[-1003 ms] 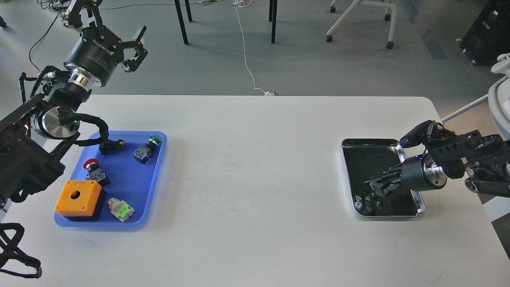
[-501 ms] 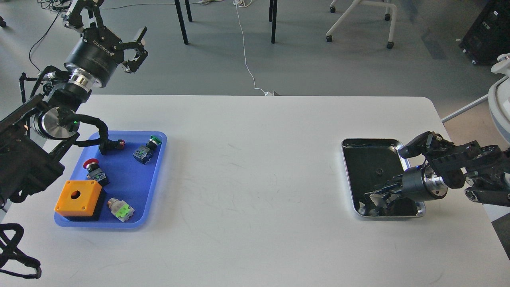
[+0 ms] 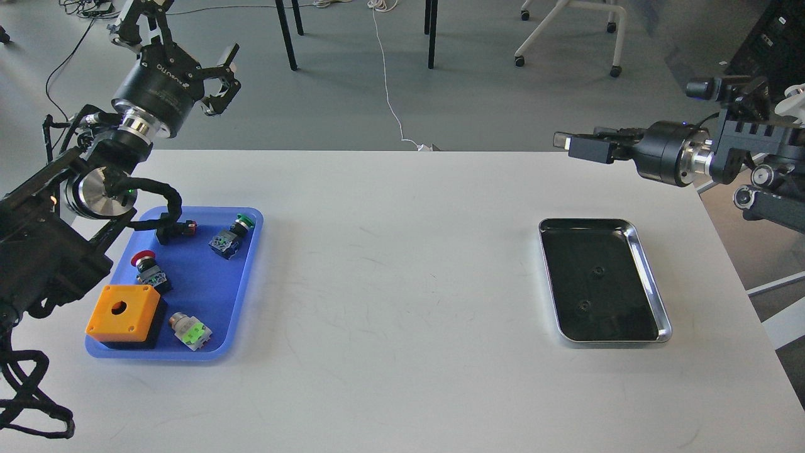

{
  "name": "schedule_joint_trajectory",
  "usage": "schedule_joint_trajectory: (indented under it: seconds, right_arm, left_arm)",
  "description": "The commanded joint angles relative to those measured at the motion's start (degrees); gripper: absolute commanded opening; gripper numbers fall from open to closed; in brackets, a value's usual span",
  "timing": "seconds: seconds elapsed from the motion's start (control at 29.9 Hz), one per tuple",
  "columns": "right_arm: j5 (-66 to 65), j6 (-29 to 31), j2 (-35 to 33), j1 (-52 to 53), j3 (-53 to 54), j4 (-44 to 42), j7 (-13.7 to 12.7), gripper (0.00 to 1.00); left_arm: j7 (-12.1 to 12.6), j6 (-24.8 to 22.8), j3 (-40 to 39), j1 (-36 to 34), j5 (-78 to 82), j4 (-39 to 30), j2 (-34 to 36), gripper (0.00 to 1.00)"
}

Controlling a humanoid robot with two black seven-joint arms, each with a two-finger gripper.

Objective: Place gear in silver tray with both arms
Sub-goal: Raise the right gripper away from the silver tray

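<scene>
A white table [image 3: 402, 283] filled the view from the robot's head. At far left, the left gripper [image 3: 214, 75] was raised above and behind the table's back left corner, its fingers spread apart and holding nothing, a pose that looked like waiting clear of the work.

Below it, near the table's left edge, sat a blue plastic tray [image 3: 251, 277] holding loose parts: an orange box [image 3: 122, 311] with a round hole, a red push button [image 3: 144, 263], a green-capped switch [image 3: 234, 231] and a pale green switch block [image 3: 190, 331]. These looked like stock for other jobs, kept well apart from the target.

The middle of the table was bare.

Toward the right lay the silver tray [image 3: 648, 264], its dark mirror-like bottom carrying two small dark round pieces, one gear [image 3: 598, 272] near the middle and another gear [image 3: 584, 306] just nearer the front. Judging by that, the placing seemed done or nearly so.

At upper right, the right gripper [image 3: 578, 148] was held level above the table's far edge, well apart from the tray, apparently lifted out of the way. It carried nothing visible, but seen edge-on, whether its jaws were parted could not be told.
</scene>
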Motion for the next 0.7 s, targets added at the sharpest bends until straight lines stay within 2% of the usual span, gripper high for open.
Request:
schedule_joint_trajectory:
  seconds: [0.0, 0.13, 0.3, 0.4, 0.5, 0.67]
  right_arm:
    - [7.72, -0.74, 0.37, -4.23, 13.88, -0.59, 0.00, 0.99]
    - [15.90, -0.83, 2.13, -8.36, 27.59, -1.81, 0.00, 0.99]
    - [21.97, -0.92, 8.63, -10.83, 41.05, -9.89, 0.00, 0.99]
    - [31.08, -0.83, 10.48, -11.71, 48.78, -15.68, 0.00, 0.99]
    - [44.88, 0.04, 13.20, -13.03, 51.18, -21.32, 0.00, 0.99]
    - [55.19, 1.01, 15.32, -14.95, 52.06, -22.92, 0.00, 0.99]
  left_arm:
    - [0.00, 0.43, 0.00, 0.14, 0.06, 0.69, -0.37, 0.98]
    - [0.09, 0.26, 0.26, 0.23, 0.15, 3.58, -2.56, 0.98]
    - [0.17, 0.17, 0.18, 0.14, 0.06, 8.51, -5.46, 0.98]
    - [0.26, 0.17, 0.09, 0.05, -0.11, 9.92, -5.99, 0.98]
    - [1.40, 0.25, -0.09, 0.05, -0.55, 10.36, -6.96, 0.98]
    - [3.95, 0.34, -1.05, -0.12, -0.90, 10.54, -7.84, 0.98]
